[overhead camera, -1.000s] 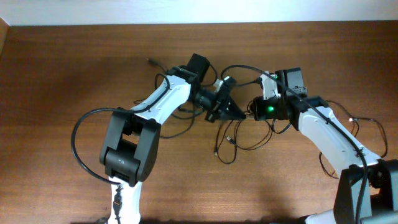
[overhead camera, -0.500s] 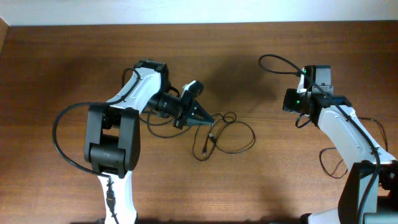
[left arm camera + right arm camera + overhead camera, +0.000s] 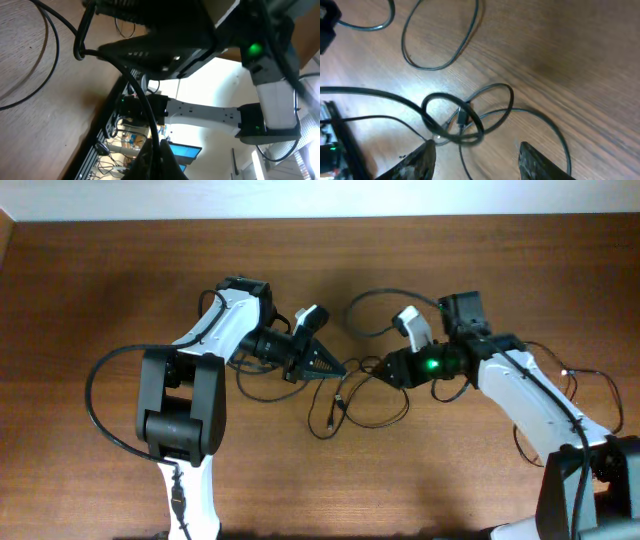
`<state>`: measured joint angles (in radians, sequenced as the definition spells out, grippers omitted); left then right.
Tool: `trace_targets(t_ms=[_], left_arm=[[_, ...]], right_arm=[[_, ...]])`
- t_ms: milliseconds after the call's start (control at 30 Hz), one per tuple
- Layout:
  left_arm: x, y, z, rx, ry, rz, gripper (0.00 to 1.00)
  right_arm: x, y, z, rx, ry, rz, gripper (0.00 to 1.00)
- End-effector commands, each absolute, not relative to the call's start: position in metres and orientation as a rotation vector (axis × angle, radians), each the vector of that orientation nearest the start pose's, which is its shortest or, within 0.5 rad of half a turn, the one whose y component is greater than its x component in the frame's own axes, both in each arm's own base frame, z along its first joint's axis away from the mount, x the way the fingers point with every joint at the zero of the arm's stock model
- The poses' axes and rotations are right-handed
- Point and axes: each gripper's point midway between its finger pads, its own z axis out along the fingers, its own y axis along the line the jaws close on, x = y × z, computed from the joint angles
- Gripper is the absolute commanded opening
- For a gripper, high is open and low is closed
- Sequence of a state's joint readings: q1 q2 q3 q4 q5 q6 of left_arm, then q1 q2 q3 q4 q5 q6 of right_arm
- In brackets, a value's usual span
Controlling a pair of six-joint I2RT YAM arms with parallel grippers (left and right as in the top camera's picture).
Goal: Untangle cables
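Note:
The cables are thin black wires lying in loose loops on the wooden table between the two arms. My left gripper is shut on one strand at the left end of the bundle. In the left wrist view that cable runs straight up out of the pinched fingertips. My right gripper hovers open at the right side of the bundle. In the right wrist view its fingers straddle a knotted crossing of loops with a small plug, holding nothing.
A further cable loop lies beyond the knot. The left arm's thick cable bows out at the left. More thin wires hang by the right arm's base. The table's far edge meets a white wall.
The right arm has swung in from the right toward the bundle, and its jaws have opened. The left gripper has stayed shut on its strand in about the same place.

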<state>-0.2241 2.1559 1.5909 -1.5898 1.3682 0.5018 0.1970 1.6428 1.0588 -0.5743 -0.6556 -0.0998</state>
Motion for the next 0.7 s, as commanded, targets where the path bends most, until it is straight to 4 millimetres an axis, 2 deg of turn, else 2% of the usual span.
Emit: trace_targets(t_ms=[0,67,200,267,367,433,467,567,667], left_arm=[[0.298,-0.242,0.178,0.368,2.547,-2.175,0.00],[0.298,-0.242,0.178,0.367,2.548,-2.175,0.00],[0.298,-0.241,0.179,0.362,2.550,-2.177,0.00],[0.298,-0.241,0.179,0.363,2.549,-2.176,0.00],[0.298,-0.241,0.178,0.363,2.550,-2.176,0.00],[0.298,-0.241,0.179,0.362,2.551,-2.177,0.00],[0.297,-0.241,0.179,0.360,2.553,-2.178,0.00],[0.298,-0.239,0.179,0.340,2.563,-2.178,0.00],[0.301,-0.232,0.178,0.316,2.569,-2.166,0.00]], right_arm=[[0.350,0.176,0.100,-0.551,2.562,0.699,0.53],[0.358,0.180,0.099,-0.548,2.543,0.606,0.53],[0.366,0.191,0.097,-0.527,2.523,0.540,0.53],[0.370,0.201,0.086,-0.519,2.528,0.543,0.52],[0.388,0.186,0.052,-0.404,2.583,0.404,0.52],[0.402,0.150,0.032,-0.216,2.621,0.149,0.52],[0.407,0.123,0.025,-0.096,2.631,0.019,0.52],[0.416,0.073,0.027,0.063,2.627,-0.088,0.52],[0.416,0.024,0.036,0.213,2.635,-0.133,0.51]])
